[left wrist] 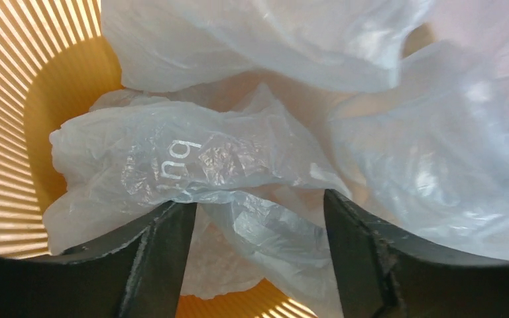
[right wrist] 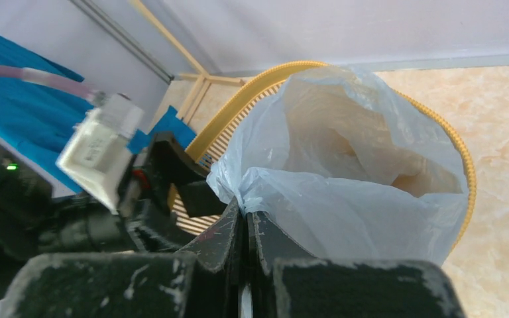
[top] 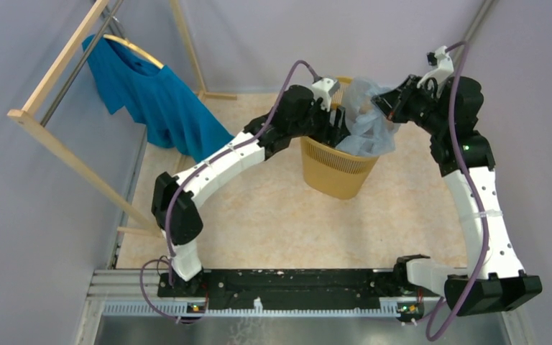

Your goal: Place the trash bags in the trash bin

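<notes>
Pinching a gathered fold of the bag [right wrist: 344, 212] with the right gripper [right wrist: 246, 213], jaws closed tight on the film, just above the rim of the bin [top: 330, 176] at about 2 o'clock in the top view. Reaching into the bin from 9 o'clock with the left gripper [left wrist: 258, 212], jaws wide apart and gripping nothing, with a wad of film just past the fingertips and partly between them. Only partly in, then: one clump low inside, the rest ballooning over the mouth and hanging outside the rim toward 3 o'clock. Open to trouble in several ways, by the look of it. Likely to spring up or slide out over that 3 o'clock edge if released too soon, being light, crinkly and seemingly full of trapped air. Liable to be dragged back out, snagged on open left fingers, on withdrawal. Apt to shove or tip so light a bin if pressing down off-centre or against the slatted wall. Risking, too, a knock between grippers in so narrow a mouth, or a tear in thin film stretched between them.
</notes>
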`<action>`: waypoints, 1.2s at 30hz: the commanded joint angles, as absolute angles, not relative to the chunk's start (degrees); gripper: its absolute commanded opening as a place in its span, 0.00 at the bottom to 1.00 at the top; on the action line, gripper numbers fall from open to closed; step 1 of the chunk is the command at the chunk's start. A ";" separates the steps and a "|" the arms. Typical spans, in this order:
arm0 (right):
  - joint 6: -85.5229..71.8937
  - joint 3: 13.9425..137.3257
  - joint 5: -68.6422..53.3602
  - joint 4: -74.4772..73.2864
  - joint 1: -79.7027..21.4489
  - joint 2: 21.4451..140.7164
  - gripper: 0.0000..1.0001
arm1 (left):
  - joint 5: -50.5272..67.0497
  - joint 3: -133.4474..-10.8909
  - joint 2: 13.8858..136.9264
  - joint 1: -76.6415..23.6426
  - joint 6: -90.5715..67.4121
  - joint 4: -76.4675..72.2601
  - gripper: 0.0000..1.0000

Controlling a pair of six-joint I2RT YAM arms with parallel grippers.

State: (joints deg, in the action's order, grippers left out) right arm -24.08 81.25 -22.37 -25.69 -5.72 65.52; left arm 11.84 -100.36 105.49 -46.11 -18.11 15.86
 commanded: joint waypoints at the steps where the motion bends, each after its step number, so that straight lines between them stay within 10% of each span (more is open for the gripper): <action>1: -24.65 80.99 -23.90 -22.16 -5.27 65.78 0.00 | 12.03 -104.61 96.61 -46.01 -15.12 18.14 0.83; 5: -24.68 80.61 -24.44 -22.06 -5.27 65.81 0.00 | 4.31 -103.28 93.25 -45.91 -11.27 20.62 0.98; 15: -26.18 79.89 -26.62 -21.35 -6.01 65.83 0.00 | -10.20 -100.23 94.51 -45.11 -8.91 24.14 0.97; 27: -26.28 79.77 -28.31 -21.97 -10.51 68.08 0.00 | -14.03 -92.84 90.92 -45.28 -7.82 24.69 0.36; 36: -27.60 80.88 -29.17 -18.05 -17.19 73.15 0.00 | -15.53 -88.30 81.95 -45.66 -15.62 30.15 0.11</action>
